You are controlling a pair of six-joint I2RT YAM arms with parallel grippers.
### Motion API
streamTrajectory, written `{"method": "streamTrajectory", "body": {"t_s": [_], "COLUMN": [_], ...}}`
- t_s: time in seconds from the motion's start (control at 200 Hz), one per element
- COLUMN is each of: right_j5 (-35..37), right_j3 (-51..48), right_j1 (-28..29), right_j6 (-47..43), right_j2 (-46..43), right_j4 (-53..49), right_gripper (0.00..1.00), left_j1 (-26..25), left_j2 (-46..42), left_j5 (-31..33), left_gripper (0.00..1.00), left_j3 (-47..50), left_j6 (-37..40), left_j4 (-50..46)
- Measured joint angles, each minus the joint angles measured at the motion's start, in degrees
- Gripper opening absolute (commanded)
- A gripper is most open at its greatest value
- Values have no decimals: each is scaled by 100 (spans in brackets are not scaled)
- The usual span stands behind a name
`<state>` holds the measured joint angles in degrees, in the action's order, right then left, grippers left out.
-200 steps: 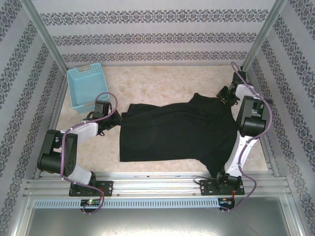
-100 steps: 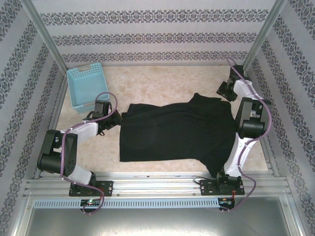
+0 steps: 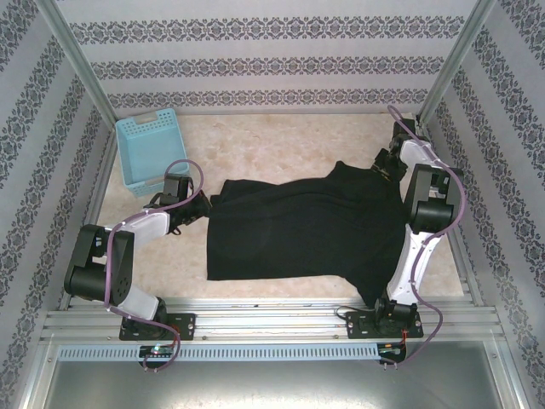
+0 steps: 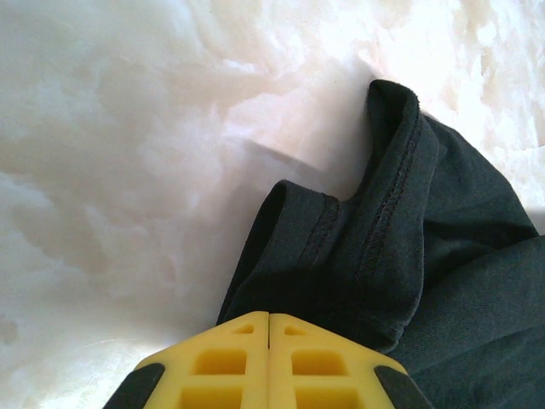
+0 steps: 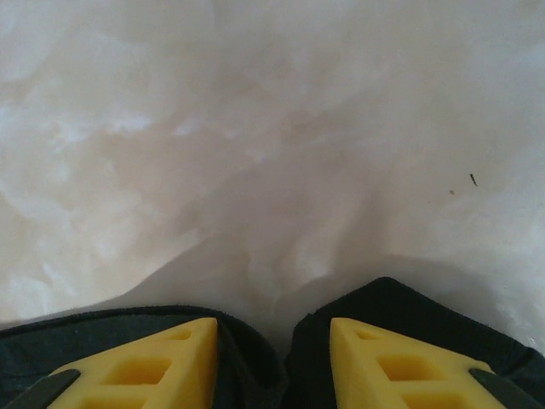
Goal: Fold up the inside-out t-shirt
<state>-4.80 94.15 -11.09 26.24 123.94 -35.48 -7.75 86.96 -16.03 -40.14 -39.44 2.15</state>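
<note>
Two arms | left end effector [image 4: 269, 315] pinching t-shirt [image 3: 298, 226] hem | right end effector [image 5: 272, 324] spread above shirt edge

right hand [image 5: 272, 331] parted, black t-shirt [image 5: 400, 302] edge, pale table [image 5: 255, 128]

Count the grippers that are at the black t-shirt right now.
2. The left gripper is shut on the bunched left edge of the t-shirt; the right gripper, jaws apart, sits over its far right edge.
</note>
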Motion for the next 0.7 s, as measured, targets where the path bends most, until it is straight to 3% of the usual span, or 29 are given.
{"method": "streamTrajectory", "body": {"t_s": [0.265,0.485,0.699], "right_j5": [-15,210,590], "right_j3": [190,752,1270], "right_j1": [37,208,387], "right_j6": [-136,-343,-581], "right_j2": [0,0,-155], "right_j4": [-59,-278,-219], "right_gripper": [7,0,0], "left_j1": [2,2,2], "left_j2": [59,83,199], "left_j5": [-22,-22,87], "left_gripper": [0,0,0], "left_j3": [-55,-442,-1478], "left_j6": [0,24,155], "left_j4": [-7,-197,-479]}}
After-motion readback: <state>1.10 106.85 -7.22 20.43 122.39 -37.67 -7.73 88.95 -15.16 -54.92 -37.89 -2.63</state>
